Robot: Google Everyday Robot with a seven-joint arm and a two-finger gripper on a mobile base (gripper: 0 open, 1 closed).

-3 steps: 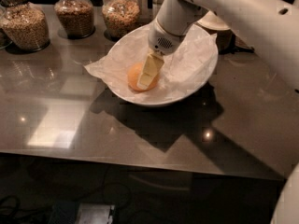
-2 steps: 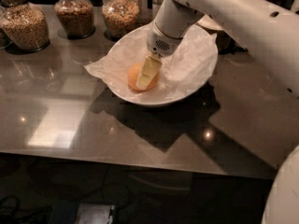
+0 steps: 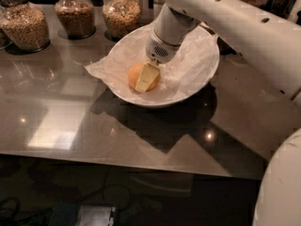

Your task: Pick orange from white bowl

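The orange (image 3: 133, 73) lies in the left part of the large white bowl (image 3: 190, 91), on its crinkled white paper lining (image 3: 100, 69). My gripper (image 3: 144, 81) reaches down into the bowl from the upper right and sits around the orange. One pale finger (image 3: 147, 77) lies flat against the front of the fruit. The other finger is hidden behind it. The orange rests low in the bowl.
Three grain-filled glass jars (image 3: 26, 25) (image 3: 75, 13) (image 3: 121, 14) stand behind the bowl at the back left. The bowl sits on a glossy dark counter (image 3: 70, 126), whose front edge runs across the lower part of the view. My white arm (image 3: 244, 32) fills the right side.
The upper arm has shifted slightly. The gripper has moved lower around the orange, which stays in the same place in the bowl.
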